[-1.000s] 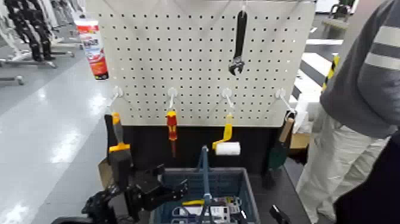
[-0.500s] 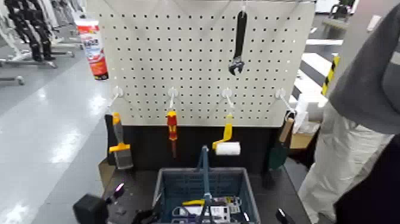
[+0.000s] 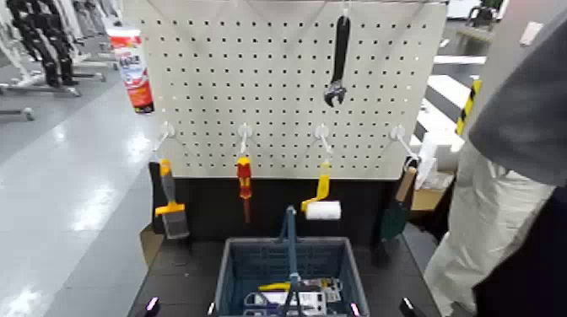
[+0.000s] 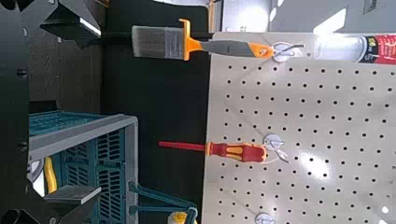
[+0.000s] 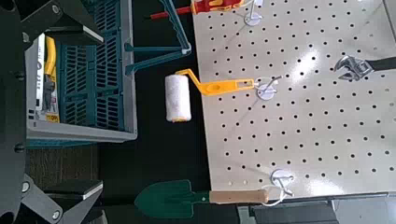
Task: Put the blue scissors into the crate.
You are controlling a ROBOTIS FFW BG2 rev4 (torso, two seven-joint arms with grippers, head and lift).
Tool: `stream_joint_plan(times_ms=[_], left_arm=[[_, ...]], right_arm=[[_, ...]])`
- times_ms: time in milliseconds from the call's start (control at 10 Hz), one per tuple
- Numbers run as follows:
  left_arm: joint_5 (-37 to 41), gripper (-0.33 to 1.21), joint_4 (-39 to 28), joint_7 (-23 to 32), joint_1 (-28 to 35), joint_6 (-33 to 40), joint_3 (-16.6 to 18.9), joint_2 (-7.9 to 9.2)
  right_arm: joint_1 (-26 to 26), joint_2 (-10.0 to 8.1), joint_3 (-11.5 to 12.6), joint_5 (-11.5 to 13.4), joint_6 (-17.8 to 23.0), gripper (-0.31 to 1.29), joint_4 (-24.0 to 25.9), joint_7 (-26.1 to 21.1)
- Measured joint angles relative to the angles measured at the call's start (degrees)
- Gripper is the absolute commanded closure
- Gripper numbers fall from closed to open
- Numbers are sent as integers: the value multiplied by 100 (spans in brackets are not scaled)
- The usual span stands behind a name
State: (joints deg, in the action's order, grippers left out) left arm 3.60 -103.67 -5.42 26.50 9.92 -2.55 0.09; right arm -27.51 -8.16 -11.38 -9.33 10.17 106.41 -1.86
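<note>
Support: dark bench top (image 3: 181,282), running along the foot of the white pegboard (image 3: 278,84), with a black panel (image 3: 261,206) closing the gap between the two.

Directly on the bench: the crate (image 3: 253,268), blue-grey, slotted walls, upright blue handle rising from its middle. It stands centred in front of the pegboard, just short of the black panel, long side parallel to it. Bare dark surface shows on both sides of the crate.

Left wrist view: crate (image 4: 98,154) wall seen against the same dark surface. Right wrist view: crate (image 5: 93,89) again, slotted side toward the pegboard (image 5: 299,112).

Beyond the bench, left of the crate: grey shop floor (image 3: 59,194).
</note>
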Motion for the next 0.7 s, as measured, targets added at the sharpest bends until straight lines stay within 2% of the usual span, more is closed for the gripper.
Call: stream_joint_plan(times_ms=[200,700], left_arm=[[62,13,29,140,12,39,-101,0],[70,13,31,155,-3,65,-158,0]], right_arm=[[-43,-40,23,65,33,17,49,-12],[-96,0,90,324,-364,17,281,-39]])
